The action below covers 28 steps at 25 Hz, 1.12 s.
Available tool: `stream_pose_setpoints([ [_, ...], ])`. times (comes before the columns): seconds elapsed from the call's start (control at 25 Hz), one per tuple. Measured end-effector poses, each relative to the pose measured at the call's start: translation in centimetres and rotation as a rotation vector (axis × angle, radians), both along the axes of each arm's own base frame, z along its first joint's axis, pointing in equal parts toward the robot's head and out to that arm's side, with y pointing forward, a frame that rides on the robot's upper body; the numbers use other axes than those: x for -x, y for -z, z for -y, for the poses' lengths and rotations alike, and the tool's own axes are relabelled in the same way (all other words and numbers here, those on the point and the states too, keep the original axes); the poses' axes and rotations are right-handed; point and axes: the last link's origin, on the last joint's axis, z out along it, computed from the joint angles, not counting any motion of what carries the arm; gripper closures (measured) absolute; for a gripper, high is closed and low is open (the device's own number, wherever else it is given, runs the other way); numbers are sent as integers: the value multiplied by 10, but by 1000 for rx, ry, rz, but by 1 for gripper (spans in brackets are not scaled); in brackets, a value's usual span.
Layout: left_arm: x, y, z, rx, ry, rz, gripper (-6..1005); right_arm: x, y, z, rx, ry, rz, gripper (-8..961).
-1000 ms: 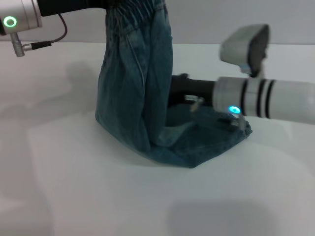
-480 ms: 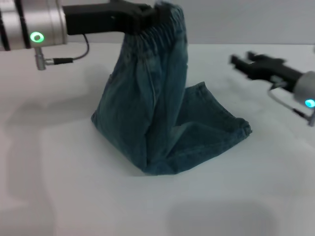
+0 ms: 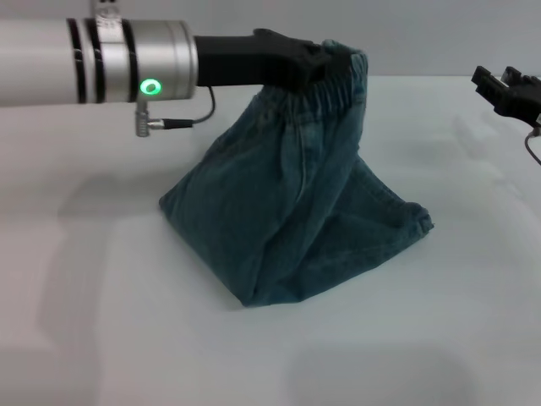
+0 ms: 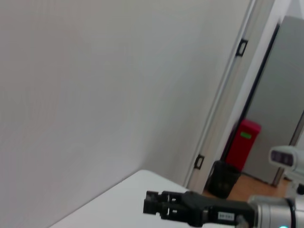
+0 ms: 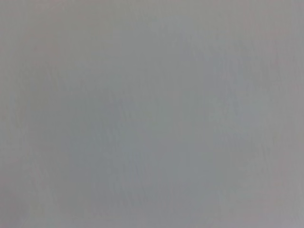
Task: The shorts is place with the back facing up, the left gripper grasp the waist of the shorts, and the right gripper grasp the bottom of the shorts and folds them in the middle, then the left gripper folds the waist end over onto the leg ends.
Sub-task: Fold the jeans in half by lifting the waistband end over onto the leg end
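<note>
Head view shows you the left tool [image 3: 325,61] clamped on the ruffled elastic waist [image 3: 338,80] of the faded blue denim shorts [image 3: 287,220], which hang below it onto the white bench [image 3: 127,321]; the right tool [image 3: 494,83], well off to the side, holds nothing, and it is partly apart.

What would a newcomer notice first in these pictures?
The shorts stand like a denim tent at the table's middle, the elastic waist lifted high by the left gripper while the folded legs rest on the surface. The right gripper hangs apart at the far right edge, touching nothing.

Left tool [image 3: 325,63] raised, clamped; right tool [image 3: 499,85] aside.
</note>
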Motion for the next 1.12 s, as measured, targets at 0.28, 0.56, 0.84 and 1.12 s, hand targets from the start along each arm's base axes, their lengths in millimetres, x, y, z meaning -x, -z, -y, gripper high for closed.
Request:
stream_pose_setpoints([
  [0.28, -5, 14, 0, -6, 7, -34, 921, 0, 1, 0, -1, 1, -3, 437],
  [0.56, -2, 12, -3, -40, -20, -6, 781, -1, 2, 1, -1, 11, -14, 436],
  [0.84, 8, 0, -1, -94, -34, 82, 469, 0, 4, 3, 4, -3, -12, 437],
  [1.12, 46, -33, 12, -314, -58, 284, 321, 13, 1, 9, -5, -125, -17, 437],
])
